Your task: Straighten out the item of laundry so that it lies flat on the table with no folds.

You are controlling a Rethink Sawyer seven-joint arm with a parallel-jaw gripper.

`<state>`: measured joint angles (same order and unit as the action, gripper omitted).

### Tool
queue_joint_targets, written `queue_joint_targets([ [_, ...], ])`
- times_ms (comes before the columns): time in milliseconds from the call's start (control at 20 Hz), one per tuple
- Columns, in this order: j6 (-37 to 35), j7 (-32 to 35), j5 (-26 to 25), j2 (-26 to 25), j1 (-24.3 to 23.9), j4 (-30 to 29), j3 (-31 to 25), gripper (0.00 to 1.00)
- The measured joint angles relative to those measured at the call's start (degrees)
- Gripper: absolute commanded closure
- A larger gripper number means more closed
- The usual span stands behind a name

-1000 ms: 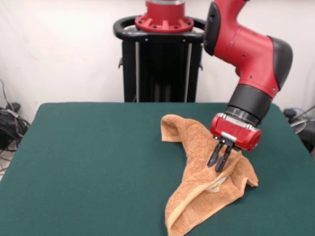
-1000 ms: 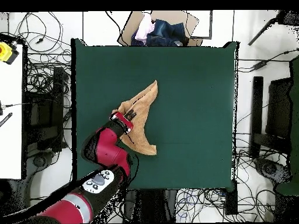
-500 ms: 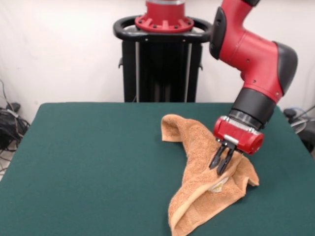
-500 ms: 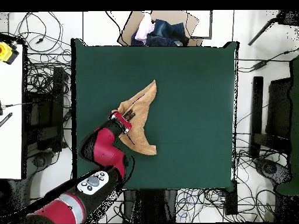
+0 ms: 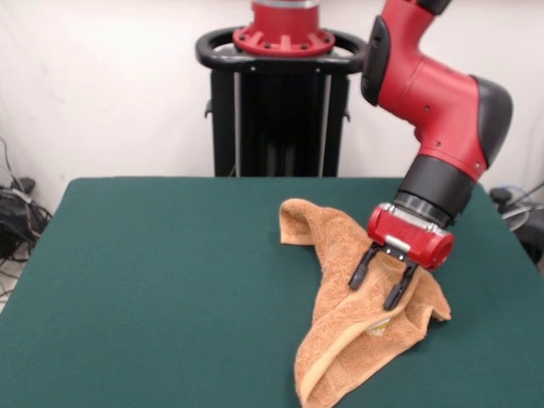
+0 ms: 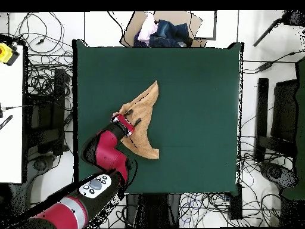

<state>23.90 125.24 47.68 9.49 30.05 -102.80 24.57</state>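
The orange-tan towel (image 5: 336, 246) lies crumpled and folded over itself in a long ridge on the right half of the dark green table (image 5: 170, 272). A small white tag shows near its lower fold. My gripper (image 5: 372, 294) is open, its two fingers spread just above the towel's right part, holding nothing. In the overhead view the towel (image 6: 147, 102) runs diagonally left of the table's (image 6: 190, 107) centre, and the gripper (image 6: 134, 117) stands over its left side.
The black robot pedestal (image 5: 276, 102) stands at the table's far edge. In the overhead view a cardboard box of clothes (image 6: 161, 30) sits beyond the top edge, and cables lie all round. A white side table (image 6: 9, 119) stands at the left.
The gripper was shut on a pinch of towel and has now opened, letting it go. The towel has settled slightly lower.
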Motion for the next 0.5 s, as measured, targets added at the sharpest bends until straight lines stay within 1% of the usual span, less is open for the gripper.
queue_joint_targets([
  [500,0.0,0.0,0.0,0.2,-0.3,0.0,0.0,0.00],
])
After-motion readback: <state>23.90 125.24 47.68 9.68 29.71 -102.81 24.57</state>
